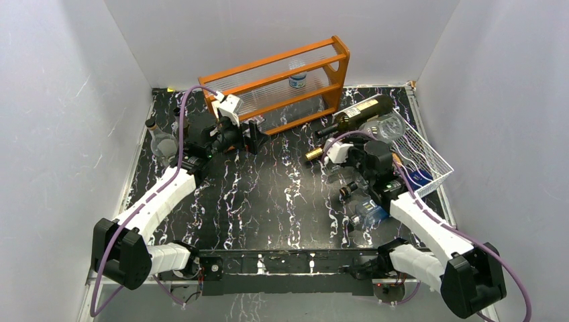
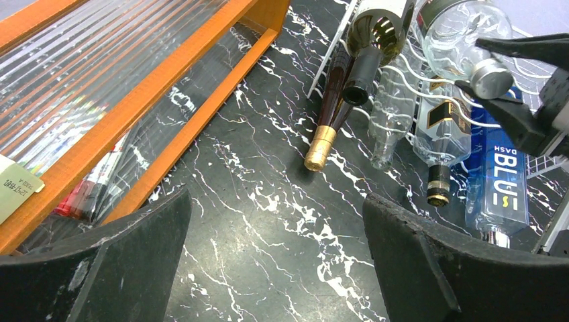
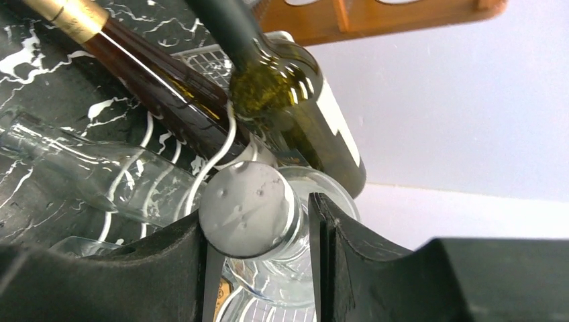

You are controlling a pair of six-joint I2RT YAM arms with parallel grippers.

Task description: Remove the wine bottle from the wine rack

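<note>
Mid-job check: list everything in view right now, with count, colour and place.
rack: one, white wire, table's right side.
wine bottle: one, dark green, lying on top at the rack's far end.
brown bottle: one, gold foil top, in the rack, neck over the table.
capped bottle: one, clear, silver cap, on top of the pile.
empty bottle: one, clear, in the rack.
labelled bottle: one, clear, black label and cap, in the rack.
blue bottle: one, in the rack.
standing bottles: two, one clear, one dark, table's left edge.
shelf: one, orange, at the back.
small bottle: one, seen through the shelf's panels.
table: black, white veins.
left claw: open, over the table.
right claw: shut on the capped bottle.
</note>
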